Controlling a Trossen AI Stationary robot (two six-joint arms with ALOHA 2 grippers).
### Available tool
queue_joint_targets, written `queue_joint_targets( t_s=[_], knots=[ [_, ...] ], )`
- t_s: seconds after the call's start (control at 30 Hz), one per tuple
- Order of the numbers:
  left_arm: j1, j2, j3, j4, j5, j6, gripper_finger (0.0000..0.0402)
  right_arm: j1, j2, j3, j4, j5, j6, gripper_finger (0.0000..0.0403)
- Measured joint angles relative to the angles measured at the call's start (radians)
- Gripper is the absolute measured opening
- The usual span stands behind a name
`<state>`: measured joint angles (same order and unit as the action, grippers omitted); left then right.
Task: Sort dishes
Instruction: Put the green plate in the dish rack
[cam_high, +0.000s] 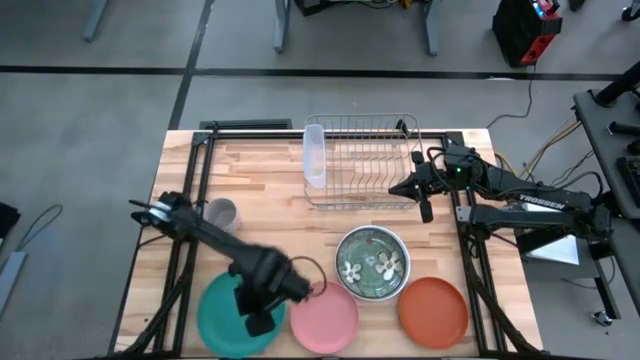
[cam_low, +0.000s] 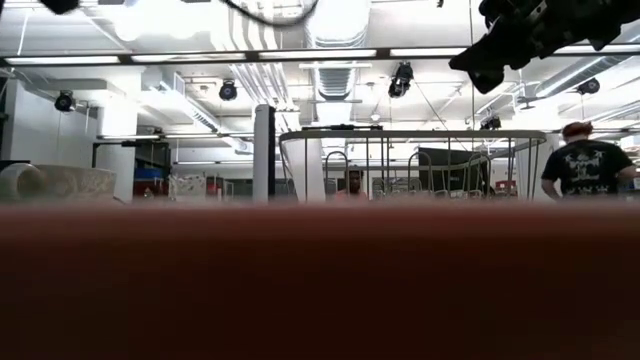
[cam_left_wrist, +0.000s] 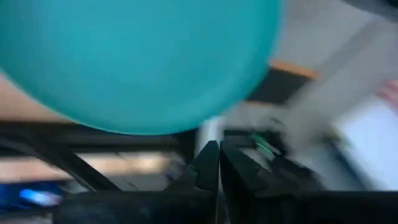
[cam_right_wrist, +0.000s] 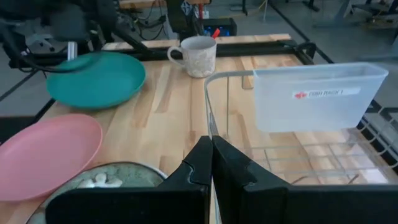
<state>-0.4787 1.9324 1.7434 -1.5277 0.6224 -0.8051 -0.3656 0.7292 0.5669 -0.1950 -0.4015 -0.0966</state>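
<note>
Dishes sit along the near edge of my table: the teal plate (cam_high: 228, 318) at the left corner, the pink plate (cam_high: 325, 318) just beside it, then the dark green plate with white flowers (cam_high: 372, 263) a little farther in, and the orange-red plate (cam_high: 433, 311) to its right. From above I see no white bowl.

A small grey mug (cam_high: 222, 214) stands near the left arm's base, well apart from the plates. The wire dish rack (cam_high: 362, 160) takes up the far middle of the table, with a clear plastic caddy (cam_high: 314, 155) hung on its left end.

I'm working on a pale wooden tabletop (cam_high: 270, 190) over a grey floor. The low view is blocked across its lower half by a reddish blur; above that, I see the rack's wires, ceiling lights and a person in a dark shirt (cam_low: 588, 166) at the right.

My left gripper (cam_high: 262, 322) hangs over the teal plate's right side, fingers pressed together and gripping nothing. My right gripper (cam_high: 425, 211) hovers at the rack's near right corner, fingers likewise together and empty.
</note>
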Motion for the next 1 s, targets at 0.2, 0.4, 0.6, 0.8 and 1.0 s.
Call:
queue_joint_targets(
  t_s=[0.2,0.4,0.6,0.8,1.0],
  knots=[
    [-0.073,0.019,-0.031,0.062,-0.303,-0.138,0.0009,0.002,0.0,-0.001,0.011,0.0,0.024,0.0],
    [-0.128,0.024,-0.076,0.095,-0.317,-0.181,0.0009,0.002,0.0,-0.001,0.02,0.001,0.044,0.0],
    [-0.145,0.025,-0.154,0.237,-0.329,-0.216,0.0008,0.006,0.0,-0.009,0.019,0.001,0.046,0.0],
    [-0.168,0.029,-0.264,0.371,-0.476,-0.219,0.0008,0.006,0.0,-0.013,0.012,0.001,0.046,0.0],
    [-0.181,0.029,-0.4,0.41,-0.659,-0.331,0.0008,0.006,0.0,-0.016,0.012,0.001,0.045,0.0]
  ],
)
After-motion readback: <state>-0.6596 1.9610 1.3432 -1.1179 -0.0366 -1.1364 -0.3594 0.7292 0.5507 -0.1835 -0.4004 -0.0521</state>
